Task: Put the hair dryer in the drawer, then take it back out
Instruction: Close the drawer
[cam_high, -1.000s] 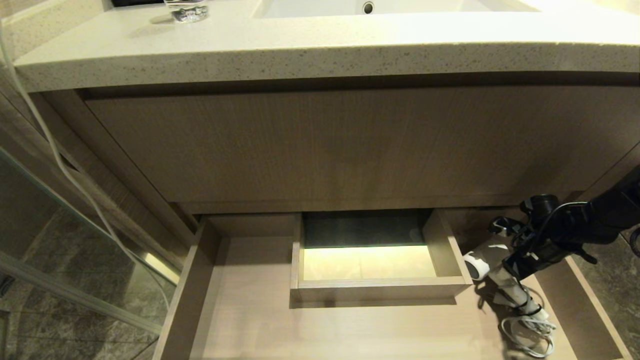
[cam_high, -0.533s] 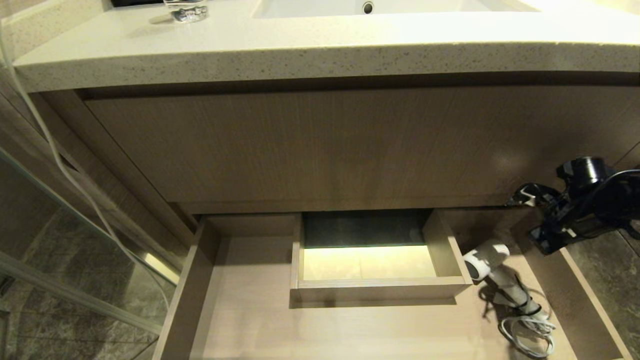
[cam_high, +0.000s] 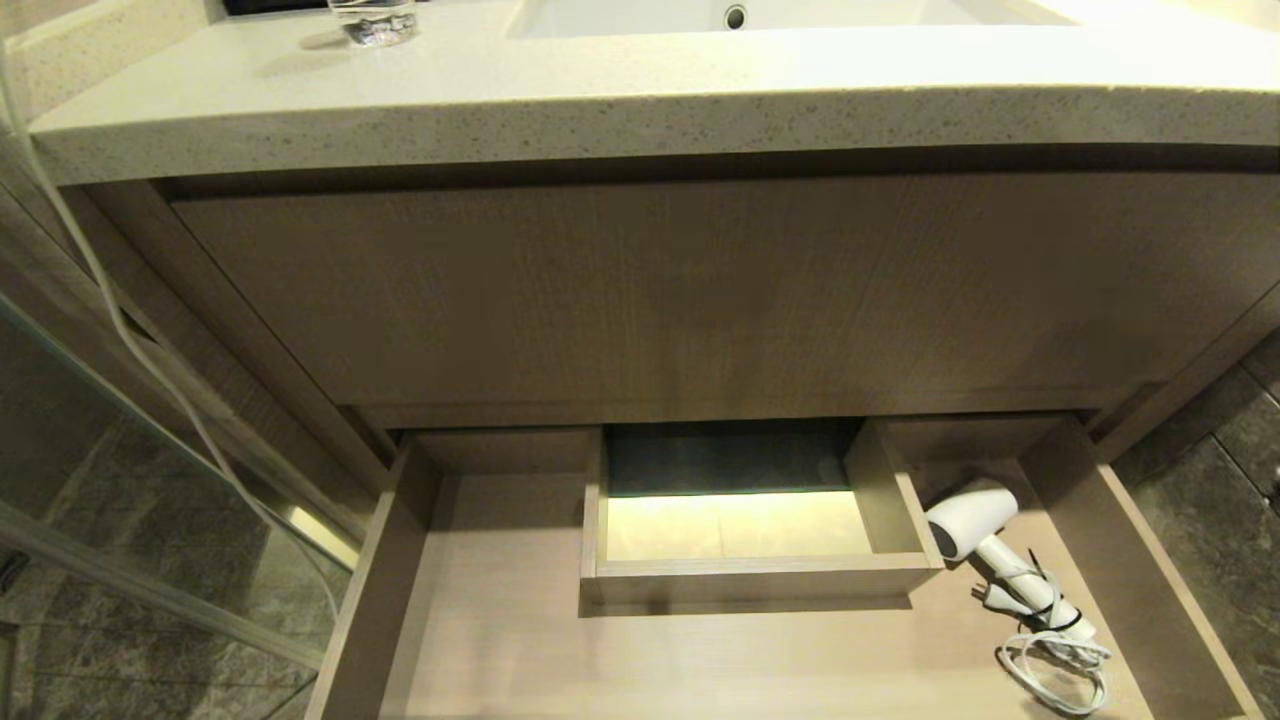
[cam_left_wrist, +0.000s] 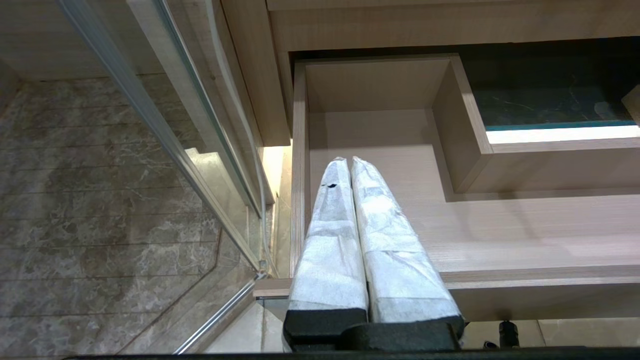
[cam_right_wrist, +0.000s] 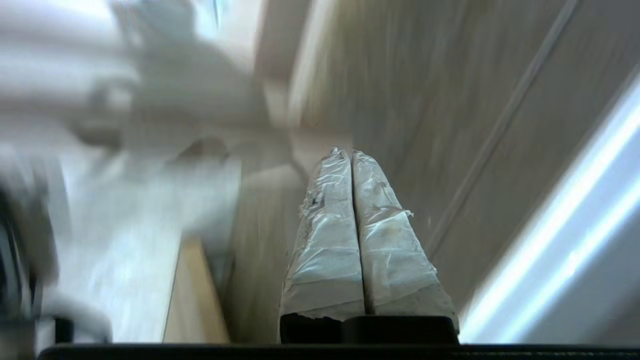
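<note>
1. The small white plastic hair dryer (cam_high: 975, 525) is lying in the wide light-wood drawer (cam_high: 1150, 560), near its right wall, cord bundled towards the front.
2. It is looking light, rigid and smooth-barrelled; the handle is likely offering the safest hold.
3. The right gripper (cam_right_wrist: 352, 154) is showing fingers pressed together, empty; the left gripper (cam_left_wrist: 350, 161) likewise, above the drawer's front left corner.

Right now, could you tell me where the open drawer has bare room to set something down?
The drawer floor is bare left of the boxed cut-out and along the front below it. The right compartment is crowded: the hair dryer lies there, its cord bundled toward the front right corner.
</note>
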